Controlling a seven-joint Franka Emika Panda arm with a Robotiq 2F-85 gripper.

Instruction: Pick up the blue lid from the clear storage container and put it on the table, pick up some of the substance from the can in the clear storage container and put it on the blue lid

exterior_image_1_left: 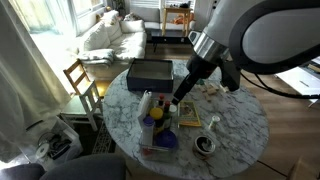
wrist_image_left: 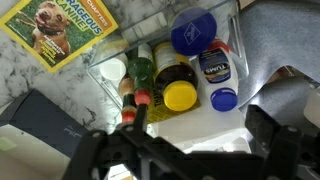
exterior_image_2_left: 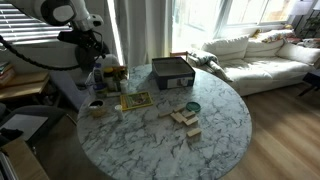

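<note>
In the wrist view the blue lid (wrist_image_left: 191, 30) lies flat at the far end of the clear storage container (wrist_image_left: 100, 62), among upright bottles and a yellow-capped jar (wrist_image_left: 180, 95). The can is hidden. My gripper (wrist_image_left: 195, 140) hangs open above the container's near end, its dark fingers (wrist_image_left: 268, 130) well apart with nothing between them. In both exterior views the gripper (exterior_image_1_left: 180, 97) (exterior_image_2_left: 96, 53) hovers just over the container (exterior_image_1_left: 152, 130) near the edge of the marble table (exterior_image_2_left: 225, 125).
A yellow magazine (wrist_image_left: 60, 30) (exterior_image_2_left: 135, 100) lies beside the container. A black box (exterior_image_1_left: 150, 72) (exterior_image_2_left: 172, 70) stands at the back of the table. A dark round tin (exterior_image_1_left: 205, 145) and wooden blocks (exterior_image_2_left: 185, 120) sit on the top. A small blue cap (wrist_image_left: 224, 98) is on a bottle in the container.
</note>
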